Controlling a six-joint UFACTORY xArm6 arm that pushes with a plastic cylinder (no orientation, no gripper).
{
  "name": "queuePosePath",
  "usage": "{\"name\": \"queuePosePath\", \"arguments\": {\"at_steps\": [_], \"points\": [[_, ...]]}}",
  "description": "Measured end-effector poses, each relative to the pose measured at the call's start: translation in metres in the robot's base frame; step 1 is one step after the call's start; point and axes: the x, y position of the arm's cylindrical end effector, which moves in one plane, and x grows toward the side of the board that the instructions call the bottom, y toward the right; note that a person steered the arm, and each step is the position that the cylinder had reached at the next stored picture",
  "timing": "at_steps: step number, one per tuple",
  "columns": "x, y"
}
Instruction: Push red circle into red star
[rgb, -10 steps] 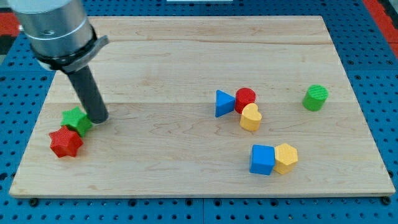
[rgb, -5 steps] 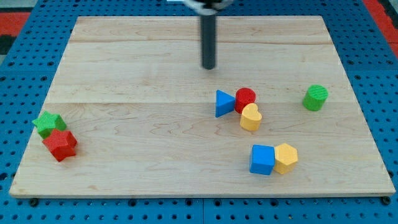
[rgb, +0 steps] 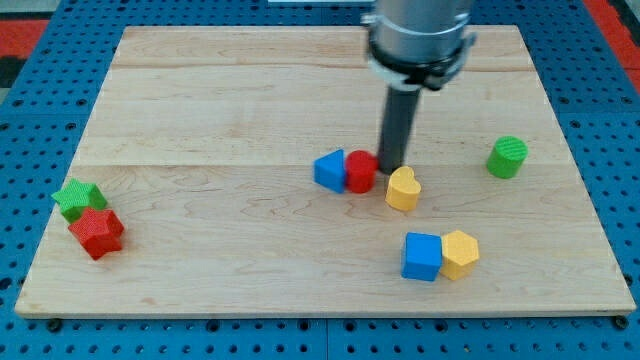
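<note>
my tip (rgb: 390, 166) touching red circle (rgb: 361, 172) | red star (rgb: 97, 232) far left

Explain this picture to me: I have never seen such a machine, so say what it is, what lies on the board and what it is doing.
This is a single camera view, looking down at a slant on a wooden board. The grey and black thing coming in from the view's top is a robot arm ending in a dark rod. It holds nothing; it only pushes. My tip stands right against the view's right side of the red circle, which touches the blue triangle. A yellow heart sits just right of and below the tip. Far off at the view's left are the red star and a green star. Also there: a blue cube, a yellow block, a green cylinder.
</note>
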Motion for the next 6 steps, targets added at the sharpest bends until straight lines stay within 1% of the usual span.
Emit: {"name": "queuePosePath", "arguments": {"at_steps": [1, 2, 3, 6], "points": [[0.010, -0.052], [0.021, -0.115], [0.023, -0.149], [0.069, -0.138]]}}
